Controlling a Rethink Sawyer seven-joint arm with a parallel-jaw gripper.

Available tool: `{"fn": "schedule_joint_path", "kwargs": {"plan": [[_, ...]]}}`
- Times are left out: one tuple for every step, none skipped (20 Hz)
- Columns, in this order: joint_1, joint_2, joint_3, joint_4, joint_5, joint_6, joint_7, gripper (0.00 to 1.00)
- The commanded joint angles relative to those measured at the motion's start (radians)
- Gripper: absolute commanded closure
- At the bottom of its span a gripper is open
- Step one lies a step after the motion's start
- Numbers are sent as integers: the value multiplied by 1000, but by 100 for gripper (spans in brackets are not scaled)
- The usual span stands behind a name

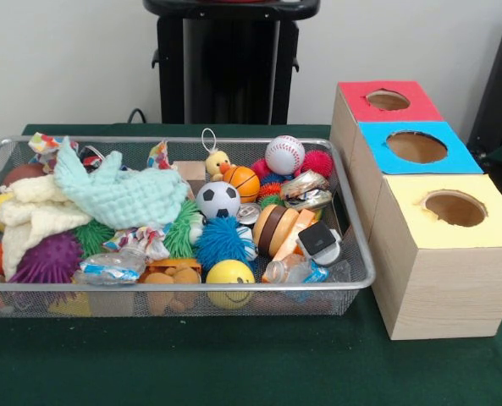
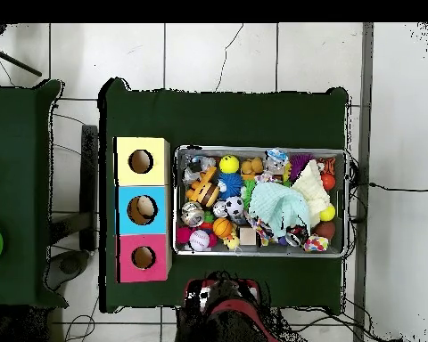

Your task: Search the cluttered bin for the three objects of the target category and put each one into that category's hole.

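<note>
The wire-mesh bin (image 1: 362,254) sits on the green table, full of toys; it also shows in the overhead view (image 2: 262,149). One see-through dented bottle with a blue-and-white label (image 1: 111,267) lies at the bin's near edge left of centre, and in the overhead view (image 2: 277,160). A second bottle (image 1: 297,271) lies at the near right corner, and in the overhead view (image 2: 197,164). A third bottle is hidden. Three boxes with holes stand beside the bin: red (image 1: 352,100), blue (image 1: 377,148), yellow (image 1: 403,203). The arm's red and black gripper (image 2: 222,301) shows in the overhead view.
The bin holds a mint cloth (image 1: 119,194), a cream cloth (image 1: 30,216), a soccer ball (image 1: 217,200), a baseball (image 1: 284,155), spiky balls, a yellow smiley ball (image 1: 230,275) and shiny foil packets (image 1: 306,190). The black pedestal (image 1: 229,59) stands behind the table.
</note>
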Motion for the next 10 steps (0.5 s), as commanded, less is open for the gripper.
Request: {"fn": "schedule_joint_path", "kwargs": {"plan": [[-96, 75, 152, 242, 72, -103, -343, 100], [-106, 77, 165, 243, 69, -104, -343, 100], [-116, 79, 178, 241, 64, -102, -337, 100], [-127, 80, 195, 240, 61, -102, -335, 100], [-137, 83, 211, 239, 62, -105, -343, 100], [-147, 84, 226, 240, 59, -104, -347, 100], [-155, 85, 241, 236, 50, -99, -345, 100], [-161, 83, 252, 234, 42, -94, -340, 100], [-168, 80, 265, 236, 37, -94, -339, 100], [-176, 69, 275, 248, 37, -112, -344, 100]]}}
